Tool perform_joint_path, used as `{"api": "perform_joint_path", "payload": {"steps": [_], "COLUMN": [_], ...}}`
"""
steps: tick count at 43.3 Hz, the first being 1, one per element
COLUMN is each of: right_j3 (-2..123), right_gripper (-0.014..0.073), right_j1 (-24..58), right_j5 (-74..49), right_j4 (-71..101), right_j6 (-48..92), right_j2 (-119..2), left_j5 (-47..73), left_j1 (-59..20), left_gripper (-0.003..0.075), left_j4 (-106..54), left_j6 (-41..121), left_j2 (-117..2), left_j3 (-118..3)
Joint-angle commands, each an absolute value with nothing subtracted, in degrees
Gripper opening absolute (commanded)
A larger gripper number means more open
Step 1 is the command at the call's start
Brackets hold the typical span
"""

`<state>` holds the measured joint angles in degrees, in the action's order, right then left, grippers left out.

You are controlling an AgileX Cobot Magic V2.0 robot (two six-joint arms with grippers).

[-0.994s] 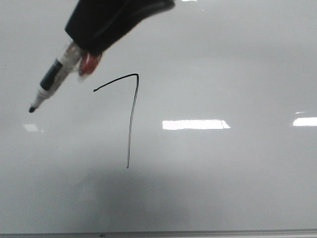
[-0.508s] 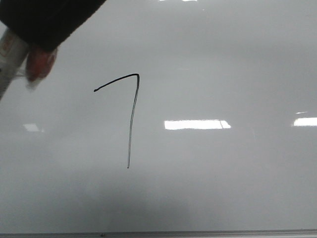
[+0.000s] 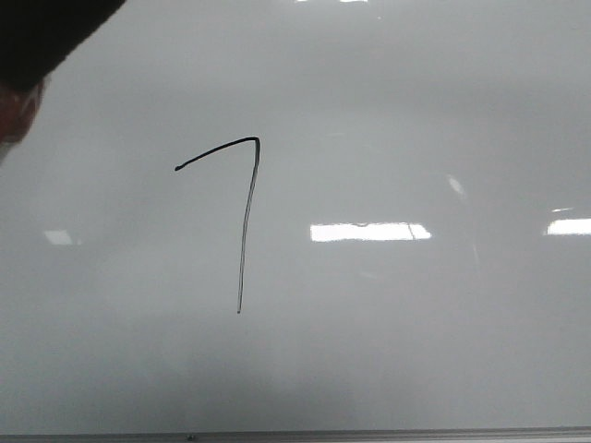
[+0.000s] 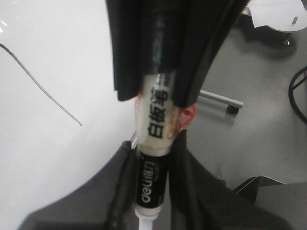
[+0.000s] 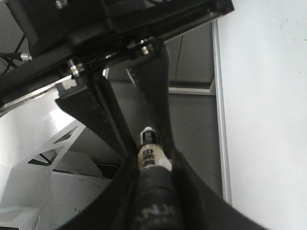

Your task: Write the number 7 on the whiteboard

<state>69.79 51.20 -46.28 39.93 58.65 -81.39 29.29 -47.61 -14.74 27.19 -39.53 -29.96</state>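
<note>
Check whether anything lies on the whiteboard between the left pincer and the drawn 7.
Nothing visible does. Bare whiteboard separates the number 7 from the left pincer, which holds a marker at the frame's upper left corner.

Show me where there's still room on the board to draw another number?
The whiteboard is bare right of the 7 out to the picture's edge, and below it down to the grey edge. Left of the 7 is a narrower bare strip. Only the upper left corner is crowded, where the left hand holds the marker.

Left gripper [image 4: 152, 191] fingers clamp a marker [image 4: 154, 143]; right gripper [image 5: 152, 177] seemingly grips another marker [image 5: 147, 152].
</note>
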Motion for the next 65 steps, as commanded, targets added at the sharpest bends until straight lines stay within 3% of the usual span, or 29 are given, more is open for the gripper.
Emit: {"api": "perform_joint_path", "payload": {"steps": [1,6,12,14,23,30,38,44,49,59,65], "right_j3": [71.9,71.9,71.9,71.9,71.4,66.0,52.6,40.1,33.0,27.5,27.5], "right_gripper": [-0.0006,0.0204,0.0546,0.0603,0.0633,0.0633,0.0534,0.0388,0.0254,-0.0041,-0.0069], "right_j1": [51.2,51.2,51.0,50.6,44.0,34.7,23.7,15.5,10.8,8.5,8.5], "right_j5": [-43.1,-41.7,-40.8,-40.7,-40.9,-41.2,-38.4,-33.4,-31.2,-27.7,-27.6], "right_j4": [41.9,41.9,41.9,41.9,39.9,37.7,37.6,37.6,37.7,37.8,37.8], "right_j6": [59.4,59.4,56.7,56.2,50.2,43.8,41.4,38.3,35.9,35.8,35.8], "right_j2": [-79.4,-79.4,-78.3,-77.4,-70.3,-62.0,-50.3,-41.2,-34.9,-29.5,-29.4], "left_j5": [24.7,25.0,26.1,26.3,25.4,24.3,24.5,22.1,19.9,6.9,-0.6], "left_j1": [-48.0,-48.0,-48.0,-48.0,-46.7,-39.4,-23.3,-8.1,-0.1,2.3,2.3], "left_gripper": [0.0080,0.0060,0.0060,0.0060,0.0060,0.0061,0.0060,0.0060,0.0060,0.0060,0.0060], "left_j4": [-16.0,-16.0,-16.0,-16.0,-11.3,-9.4,-9.4,-8.3,-8.2,-8.2,-8.2], "left_j6": [26.7,26.7,26.7,26.4,18.6,14.0,8.0,8.1,8.3,8.3,8.3], "left_j2": [-39.7,-39.7,-39.7,-39.7,-44.2,-50.1,-54.8,-57.9,-61.1,-69.4,-74.8], "left_j3": [-32.0,-32.0,-32.0,-32.0,-32.0,-32.0,-33.3,-34.0,-34.0,-34.0,-34.0]}}
